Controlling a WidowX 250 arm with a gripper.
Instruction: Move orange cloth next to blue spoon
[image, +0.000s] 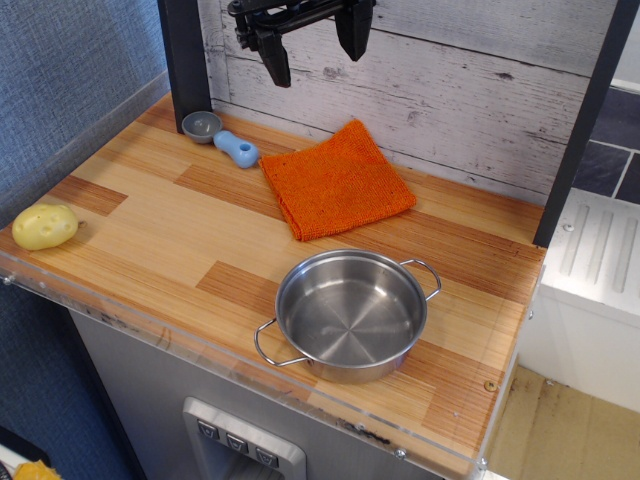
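The orange cloth (337, 183) lies flat on the wooden counter near the back wall. Its left corner is close beside the blue spoon (224, 139), which has a light-blue handle and a grey bowl toward the back left. My gripper (313, 47) hangs open and empty high above the counter, in front of the plank wall, above and a little left of the cloth. Its two dark fingers (277, 62) point down, spread apart.
A steel pot (349, 313) with two handles stands at the front of the counter. A yellow potato-like toy (44, 226) lies at the left edge. A dark post (183, 55) stands at the back left and another (582, 120) at the right.
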